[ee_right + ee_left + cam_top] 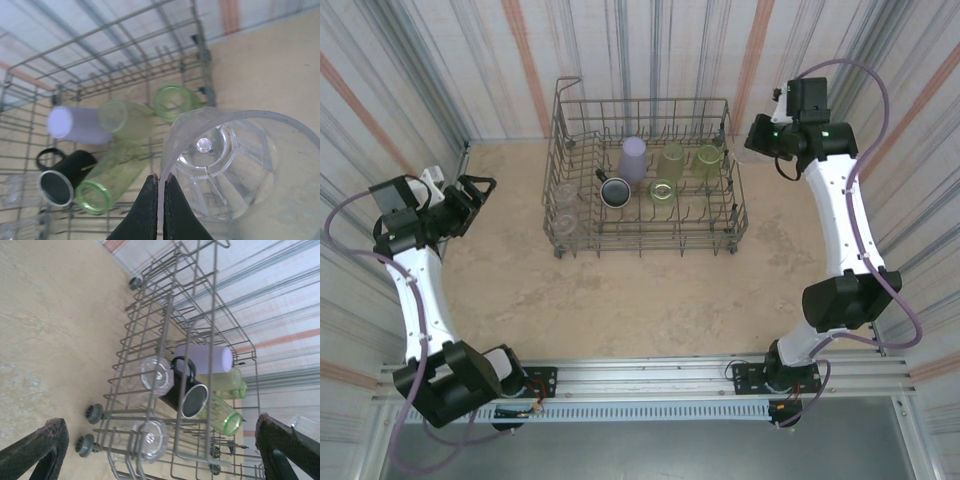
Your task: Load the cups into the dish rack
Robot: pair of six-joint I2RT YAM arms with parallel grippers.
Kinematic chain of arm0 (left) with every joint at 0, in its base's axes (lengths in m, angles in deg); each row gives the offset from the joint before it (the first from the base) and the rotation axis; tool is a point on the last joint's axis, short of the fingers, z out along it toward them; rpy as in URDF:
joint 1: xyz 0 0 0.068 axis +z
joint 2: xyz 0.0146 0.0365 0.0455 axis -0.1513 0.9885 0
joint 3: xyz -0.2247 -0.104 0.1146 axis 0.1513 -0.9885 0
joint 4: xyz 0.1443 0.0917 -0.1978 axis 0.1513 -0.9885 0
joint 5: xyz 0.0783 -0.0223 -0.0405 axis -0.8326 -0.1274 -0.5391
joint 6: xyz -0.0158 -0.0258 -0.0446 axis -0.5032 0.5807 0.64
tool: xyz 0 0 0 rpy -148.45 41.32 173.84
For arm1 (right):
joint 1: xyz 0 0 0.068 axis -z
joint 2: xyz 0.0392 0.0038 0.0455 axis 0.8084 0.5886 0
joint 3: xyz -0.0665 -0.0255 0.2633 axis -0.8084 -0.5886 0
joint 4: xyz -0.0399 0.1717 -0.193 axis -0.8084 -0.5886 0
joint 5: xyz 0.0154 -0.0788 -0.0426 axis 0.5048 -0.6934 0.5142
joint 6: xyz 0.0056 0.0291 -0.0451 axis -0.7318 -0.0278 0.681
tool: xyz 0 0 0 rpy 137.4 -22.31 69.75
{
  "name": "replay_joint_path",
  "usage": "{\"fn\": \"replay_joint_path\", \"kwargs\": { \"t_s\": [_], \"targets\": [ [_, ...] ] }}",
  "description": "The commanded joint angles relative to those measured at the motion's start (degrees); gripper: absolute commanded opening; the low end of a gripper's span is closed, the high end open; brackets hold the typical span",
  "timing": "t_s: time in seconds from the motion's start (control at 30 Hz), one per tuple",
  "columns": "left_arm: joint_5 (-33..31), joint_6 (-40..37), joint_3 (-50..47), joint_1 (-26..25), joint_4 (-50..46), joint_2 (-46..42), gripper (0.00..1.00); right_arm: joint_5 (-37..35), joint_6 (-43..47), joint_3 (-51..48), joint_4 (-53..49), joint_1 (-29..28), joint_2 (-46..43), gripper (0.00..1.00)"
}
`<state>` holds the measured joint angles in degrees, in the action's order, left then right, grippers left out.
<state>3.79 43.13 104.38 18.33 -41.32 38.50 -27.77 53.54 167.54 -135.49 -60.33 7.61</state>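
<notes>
The dish rack (pixel 650 238) stands on the table (pixel 620 290) towards the far side, between the two arms. Eight cups are visible in all, seven of them in the rack. Three are yellow-green cups (pixel 672 160), grouped in the right half; in the right wrist view at least one of them lies on its side with its mouth facing the camera. One lavender cup (pixel 633 158) sits just left of them, near the middle. Two clear cups (pixel 565 195) are at the left end, one in front of the other. One black mug (pixel 614 190) lies beside the lavender cup with its opening showing.

The eighth, a clear cup (pixel 235 165), is outside the rack, just off its far right corner. The right claw (pixel 160 180) is clenched on the rim of this cup, its fingers pinched tight on the thin wall.

The left claw (pixel 475 203) is released, jaws spread wide and holding nothing, well to the left of the rack above bare table.
</notes>
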Motion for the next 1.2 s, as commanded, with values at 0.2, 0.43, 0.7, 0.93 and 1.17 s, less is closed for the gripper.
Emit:
{"fn": "replay_joint_path", "kwargs": {
  "t_s": [0.2, 0.43, 0.7, 0.93, 1.17],
  "targets": [
    [4.3, 4.9, 4.7, -1.6, -6.8, -5.4, 0.99, 7.4, -0.8, -6.2, 11.4, -9.9, -3.8, 0.0],
    [3.7, 6.8, 7.4, -5.6, -9.2, -4.9, 0.99, 11.9, -3.8, -11.4, 17.9, -13.8, -4.5, 0.0],
    [-1.3, 12.2, 9.1, -13.7, -8.9, -4.7, 0.99, 22.7, -12.0, -19.6, 32.2, -14.6, -6.1, 0.0],
    [-5.6, 18.1, 10.5, -21.0, -5.4, -3.6, 0.99, 30.3, -22.2, -28.2, 49.6, -14.6, -7.2, 0.0],
    [-8.7, 21.7, 13.4, -27.8, -1.3, 0.8, 0.99, 33.3, -31.8, -33.5, 64.7, -15.0, -7.0, 0.0]
  ]
}}
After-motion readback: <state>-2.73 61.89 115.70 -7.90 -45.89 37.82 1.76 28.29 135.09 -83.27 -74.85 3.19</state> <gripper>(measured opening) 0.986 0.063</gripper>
